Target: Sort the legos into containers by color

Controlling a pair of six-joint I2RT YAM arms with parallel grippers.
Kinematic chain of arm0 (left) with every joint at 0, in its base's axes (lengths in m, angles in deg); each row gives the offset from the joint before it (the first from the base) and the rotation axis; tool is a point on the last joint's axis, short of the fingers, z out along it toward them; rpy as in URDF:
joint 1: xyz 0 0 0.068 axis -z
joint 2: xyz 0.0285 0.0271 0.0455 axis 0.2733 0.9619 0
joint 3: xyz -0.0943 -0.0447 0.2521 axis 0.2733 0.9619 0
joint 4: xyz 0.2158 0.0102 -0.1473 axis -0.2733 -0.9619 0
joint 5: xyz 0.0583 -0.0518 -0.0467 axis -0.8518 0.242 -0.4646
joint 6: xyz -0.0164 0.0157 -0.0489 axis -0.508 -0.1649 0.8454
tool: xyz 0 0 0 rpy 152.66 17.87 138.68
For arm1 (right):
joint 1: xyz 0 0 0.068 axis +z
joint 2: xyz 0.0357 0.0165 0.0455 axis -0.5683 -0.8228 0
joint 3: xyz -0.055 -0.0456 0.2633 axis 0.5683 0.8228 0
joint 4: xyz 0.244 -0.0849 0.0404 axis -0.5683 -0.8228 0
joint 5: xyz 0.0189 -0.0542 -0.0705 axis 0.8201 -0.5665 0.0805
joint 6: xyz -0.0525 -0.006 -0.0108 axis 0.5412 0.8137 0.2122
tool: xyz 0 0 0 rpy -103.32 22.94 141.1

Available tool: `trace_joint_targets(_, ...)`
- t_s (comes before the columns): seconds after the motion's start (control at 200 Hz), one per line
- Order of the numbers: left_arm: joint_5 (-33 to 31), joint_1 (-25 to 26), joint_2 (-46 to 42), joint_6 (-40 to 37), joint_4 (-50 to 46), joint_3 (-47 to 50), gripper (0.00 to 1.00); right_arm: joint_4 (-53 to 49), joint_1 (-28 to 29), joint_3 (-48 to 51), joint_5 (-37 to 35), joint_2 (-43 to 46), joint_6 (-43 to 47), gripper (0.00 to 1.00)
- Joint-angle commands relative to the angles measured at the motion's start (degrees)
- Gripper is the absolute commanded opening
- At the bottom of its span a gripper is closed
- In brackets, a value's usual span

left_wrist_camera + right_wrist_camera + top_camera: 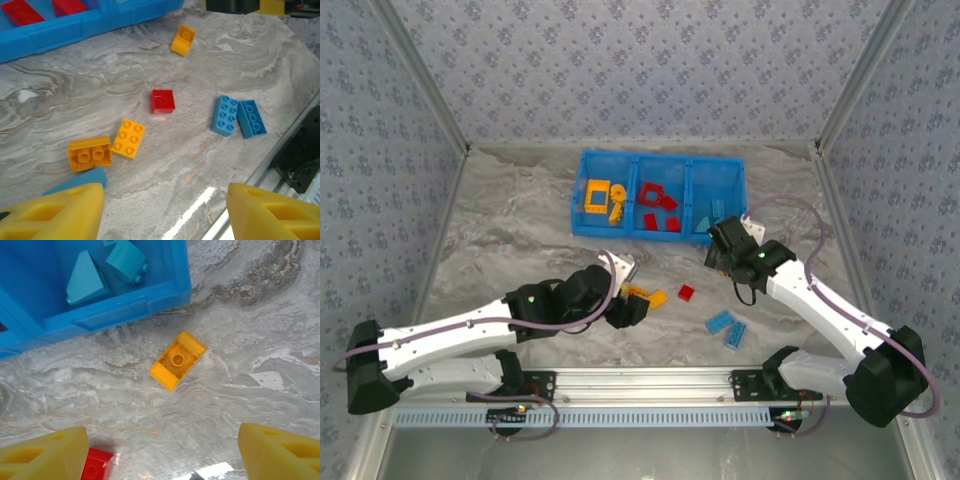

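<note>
Currently, 1 orange-yellow brick, hollow side up on the table just beside the blue bin, below my right gripper, jaws spread and empty as on my left gripper: probably light, rigid, slick; pinch its 2 long walls.

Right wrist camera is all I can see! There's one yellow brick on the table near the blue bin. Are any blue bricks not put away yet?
Observer: Yes, two light blue bricks lie side by side on the table.
Operator: And what went in the middle?
Observer: The middle compartment holds red pieces.
Operator: Is anybody near more yellow ones?
Observer: The left gripper is open, close by two orange-yellow bricks.
</note>
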Motion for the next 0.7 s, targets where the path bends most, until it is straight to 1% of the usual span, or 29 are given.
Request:
trace_joint_targets(0.0, -4.0, 0.3, -0.6, 1.0, 1.4, -0.4, 0.68, 2.1, 0.2, 1.1, 0.4, 0.9, -2.1, 0.81)
trace_joint_targets(0.14, -3.9, 0.2, 4.3, 0.6, -1.0, -2.4, 0.68, 2.8, 1.3, 2.5, 1.3, 3.2, -0.9, 0.77)
trace_joint_targets(0.25, -4.1, 0.2, 5.5, 0.5, -1.0, -3.1, 0.68, 0.7, 2.7, 2.5, 1.3, 5.0, -0.5, 0.77)
trace_joint_targets(0.35, -5.2, 0.2, 5.2, 0.7, -1.6, -3.5, 0.68, -3.0, 4.4, 2.5, 1.4, 5.6, -1.0, 0.75)
trace_joint_targets(0.415, -6.6, 0.2, 4.2, 1.4, -2.0, -3.6, 0.68, -7.3, 4.7, 2.2, 0.9, 5.9, -2.8, 0.74)
trace_joint_targets(0.485, -7.9, 0.2, 2.6, 2.1, -2.0, -3.4, 0.68, -10.0, 4.7, 2.3, 2.3, 6.4, -4.6, 0.72)
trace_joint_targets(0.545, -9.7, 0.2, 1.0, 3.0, -2.4, -3.0, 0.68, -8.8, 5.3, 3.0, 5.0, 7.3, -5.8, 0.66)
trace_joint_targets(0.575, -10.9, 0.2, 0.0, 3.4, -2.8, -2.8, 0.68, -7.8, 6.6, 3.1, 5.8, 7.2, -6.5, 0.64)
trace_joint_targets(0.61, -12.6, 0.2, -1.2, 4.1, -3.4, -2.6, 0.68, -6.7, 9.0, 2.8, 5.6, 6.5, -7.7, 0.64)
trace_joint_targets(0.66, -15.6, 0.2, -3.0, 5.4, -5.2, -2.3, 0.68, -4.4, 14.1, 2.1, 4.5, 4.4, -8.4, 0.65)
trace_joint_targets(0.695, -17.5, 0.2, -4.6, 6.3, -6.5, -2.0, 0.67, -0.3, 17.8, 1.9, 4.7, 2.8, -7.0, 0.68)
